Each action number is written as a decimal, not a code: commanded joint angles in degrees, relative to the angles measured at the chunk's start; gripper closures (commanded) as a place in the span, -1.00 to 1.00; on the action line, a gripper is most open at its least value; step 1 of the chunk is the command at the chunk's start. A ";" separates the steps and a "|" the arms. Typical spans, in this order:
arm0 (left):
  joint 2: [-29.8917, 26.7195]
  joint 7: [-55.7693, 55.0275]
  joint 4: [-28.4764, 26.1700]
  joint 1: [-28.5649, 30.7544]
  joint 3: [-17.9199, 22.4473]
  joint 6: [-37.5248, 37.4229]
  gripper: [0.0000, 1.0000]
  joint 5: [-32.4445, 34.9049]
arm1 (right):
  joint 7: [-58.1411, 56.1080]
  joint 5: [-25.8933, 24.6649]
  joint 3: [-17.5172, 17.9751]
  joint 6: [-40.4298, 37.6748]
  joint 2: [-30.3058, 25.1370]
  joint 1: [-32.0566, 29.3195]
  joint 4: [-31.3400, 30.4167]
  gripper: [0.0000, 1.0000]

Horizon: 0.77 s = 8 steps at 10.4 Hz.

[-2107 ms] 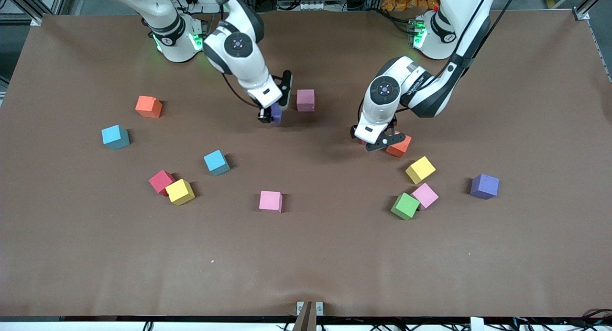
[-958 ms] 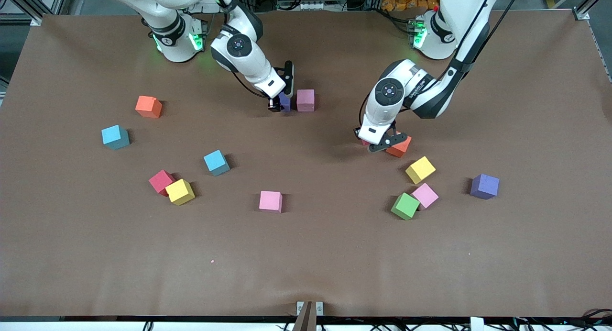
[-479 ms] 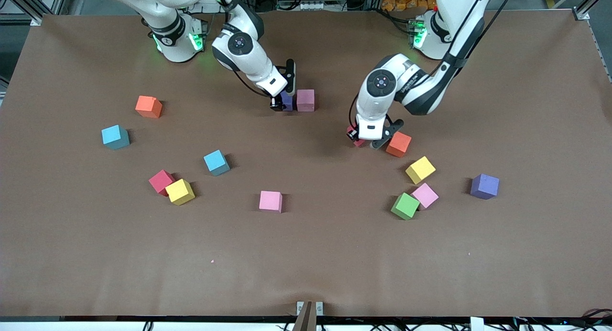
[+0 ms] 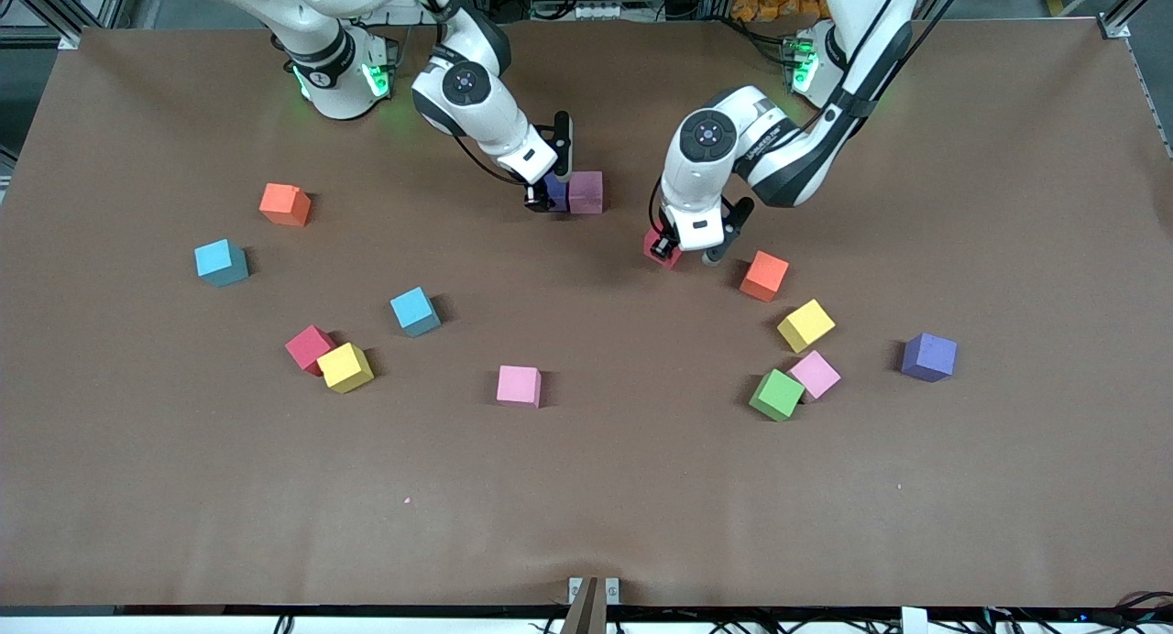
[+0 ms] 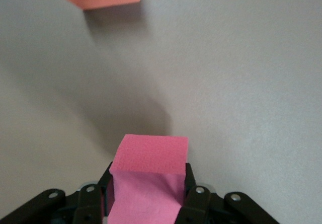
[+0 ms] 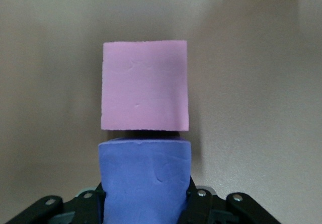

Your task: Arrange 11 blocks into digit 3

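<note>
Now we see the right arm bent down from its base, its gripper [image 4: 546, 194] clamped on a purple block [image 6: 145, 176] set just beside a pink block [image 4: 586, 191]. We see the left arm angled inward, its gripper [image 4: 683, 249] gripping a red block [image 5: 148, 176] near an orange block [image 4: 764, 275].

Both arms: glossy white rounded shells with black joint bands, a dark round cap on each wrist housing, green lights glowing at the bases, black cables along the links, black gripper fingers [image 5: 193, 196] with small silver screws showing in the wrist views.
</note>
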 commanded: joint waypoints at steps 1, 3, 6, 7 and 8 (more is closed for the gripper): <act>-1.11 -5.62 -1.13 0.25 -1.58 -0.44 0.81 0.27 | -0.53 0.03 0.41 0.49 1.13 -0.06 0.83 -0.04; -1.20 -9.57 -1.66 0.25 -2.20 -0.44 0.81 0.36 | -0.53 -0.06 0.41 0.49 1.31 0.02 0.83 -0.04; -1.64 -11.78 -2.01 0.25 -2.29 -0.53 0.81 0.36 | -0.53 0.03 0.14 0.66 1.83 0.55 0.83 -0.04; -1.73 -12.92 -2.10 0.16 -2.37 -0.53 0.81 0.36 | -0.53 0.03 -0.03 0.66 2.10 0.73 0.91 -0.04; -1.82 -13.63 -2.19 0.25 -2.90 -0.53 0.81 0.36 | -0.44 0.11 -0.03 0.75 2.36 0.81 1.09 -0.04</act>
